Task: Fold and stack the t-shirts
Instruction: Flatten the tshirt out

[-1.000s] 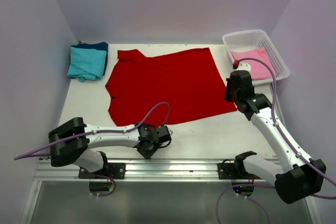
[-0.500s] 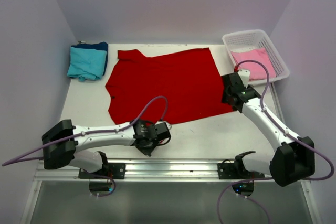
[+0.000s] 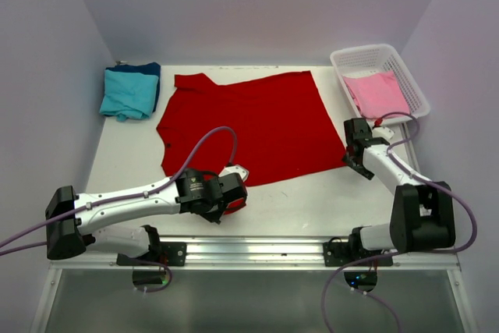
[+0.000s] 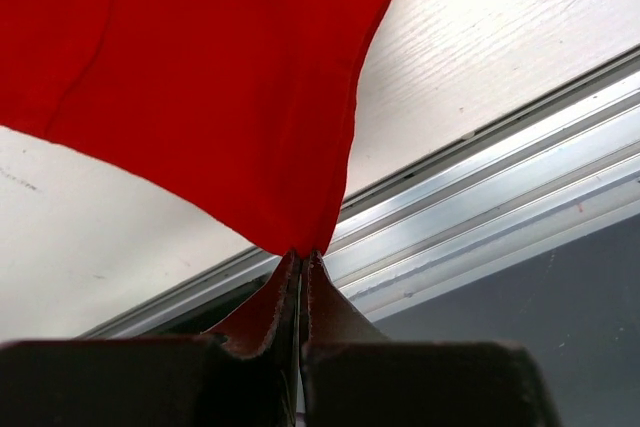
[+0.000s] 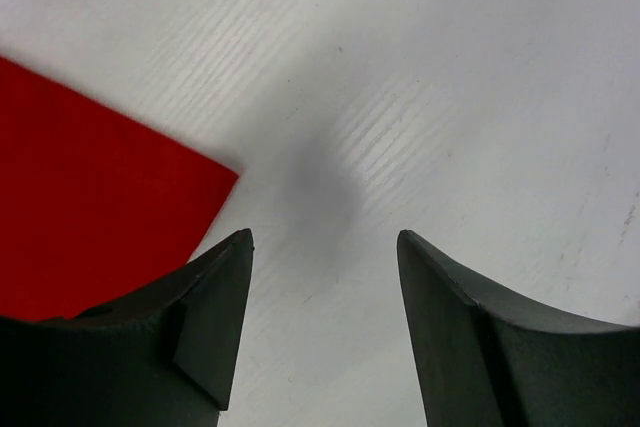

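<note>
The red t-shirt (image 3: 249, 122) lies spread flat on the white table. My left gripper (image 3: 234, 202) is shut on the shirt's near hem, and the left wrist view shows the red cloth (image 4: 200, 67) pinched at the fingertips (image 4: 301, 255), lifted a little off the table. My right gripper (image 3: 355, 163) stands open just right of the shirt's near right corner (image 5: 80, 187), its fingers (image 5: 325, 237) over bare table with nothing between them. A teal t-shirt (image 3: 129, 91) lies folded on a dark blue one (image 3: 150, 70) at the back left. A pink t-shirt (image 3: 378, 91) lies in the basket.
The white lattice basket (image 3: 374, 51) stands at the back right corner. An aluminium rail (image 3: 257, 251) runs along the table's near edge, close behind my left gripper (image 4: 480, 207). Purple cables loop over both arms. Side walls close in the table left and right.
My left gripper reached the red shirt's near hem and shut on it. My right arm swung down toward the near right corner of the shirt and its jaws opened.
</note>
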`<state>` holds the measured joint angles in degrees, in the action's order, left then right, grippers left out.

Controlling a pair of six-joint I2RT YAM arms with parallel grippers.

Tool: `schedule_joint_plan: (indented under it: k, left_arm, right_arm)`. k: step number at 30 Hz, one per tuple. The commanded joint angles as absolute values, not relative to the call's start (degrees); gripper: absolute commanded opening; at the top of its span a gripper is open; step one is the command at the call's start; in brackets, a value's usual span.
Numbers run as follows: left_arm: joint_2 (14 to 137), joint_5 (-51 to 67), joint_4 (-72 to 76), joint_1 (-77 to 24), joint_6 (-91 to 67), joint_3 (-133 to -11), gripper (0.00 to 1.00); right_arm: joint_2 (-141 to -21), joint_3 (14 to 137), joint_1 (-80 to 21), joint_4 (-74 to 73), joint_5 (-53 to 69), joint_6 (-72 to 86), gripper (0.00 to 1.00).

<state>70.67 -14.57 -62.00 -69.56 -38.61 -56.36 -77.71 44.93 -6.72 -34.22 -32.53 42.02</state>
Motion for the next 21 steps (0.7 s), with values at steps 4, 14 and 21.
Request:
schedule_joint_plan:
  k: [4,14,21]
  left_arm:
    - [69.5,-17.0,-64.9,-70.0,-40.5,-57.4,0.00]
    - [70.0,-16.9,-64.3,-70.0,-41.0,-57.1,0.00]
    - [70.5,-16.6,-63.7,-70.0,-40.8,-57.0,0.00]
  right_arm:
    - [-83.7,44.4,-4.0,-26.6,-29.4,46.8,0.64]
    - [-78.7,41.0,-3.3,-20.0,-25.0,42.7,0.57]
    - [-79.8,42.4,-2.7,-19.0,-26.2,41.6,0.46]
